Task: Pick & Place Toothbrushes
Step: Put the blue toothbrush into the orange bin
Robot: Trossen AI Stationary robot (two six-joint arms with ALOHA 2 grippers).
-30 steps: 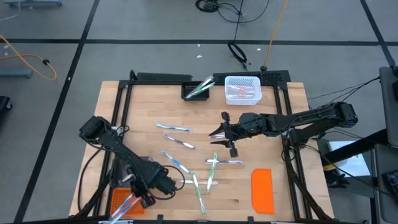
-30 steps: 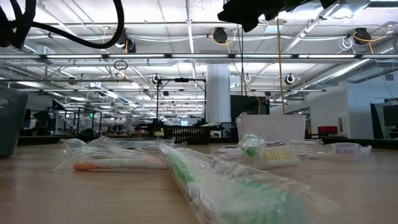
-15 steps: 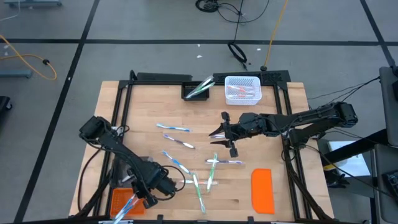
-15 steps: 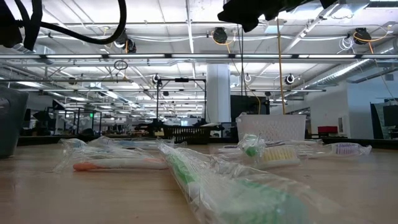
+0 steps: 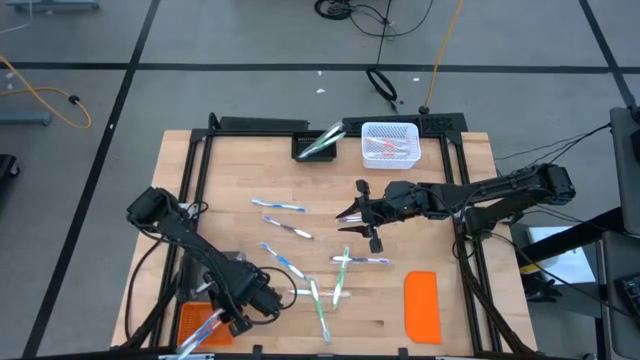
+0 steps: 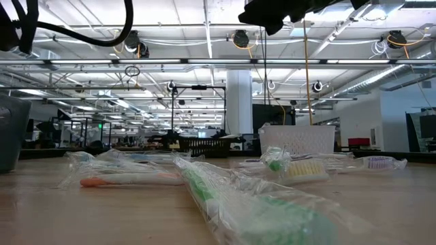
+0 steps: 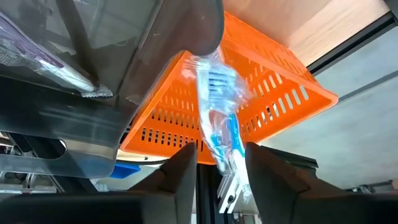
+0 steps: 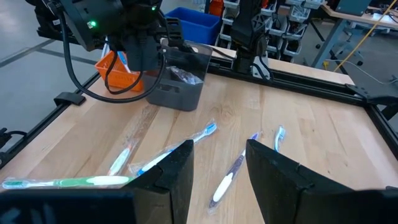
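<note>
**Left pincer over orange basket, wrapped toothbrush between its fingers**

Tabletop (image 5: 230,160): pale wood planks, black metal frame along the edges. Toothbrushes (image 5: 290,232): thin white sticks with blue, green, purple or pink accents, each in crinkly clear wrap, scattered over the middle of the tabletop; low view shows the glossy wrappers close up (image 6: 225,190).

Containers:
- Orange basket (image 5: 197,322), slotted plastic, at the near left corner; one or two wrapped brushes lie in it, their ends sticking out over its edge.
- White basket (image 5: 389,143), mesh plastic, far edge right of centre; reddish-accent brushes inside.
- Dark bin (image 5: 317,146), far edge near centre, green and white brushes leaning out of it.
- Flat orange lid (image 5: 422,305), smooth rectangle with rounded corners, near right part of the tabletop.

Left pincer (image 5: 240,322) sits just beside the orange basket; the wrist view shows its fingers (image 7: 183,174) apart with a blue-accent wrapped toothbrush (image 7: 221,124) between them over the basket; cannot tell whether they grip it or just flank it. Right pincer (image 5: 345,215) hovers over the tabletop's middle, fingers (image 8: 171,171) narrowly apart, nothing between them.

Versus a second ago: left arm shifted slightly, its fingers now wider. Right arm and loose brushes unchanged.
</note>
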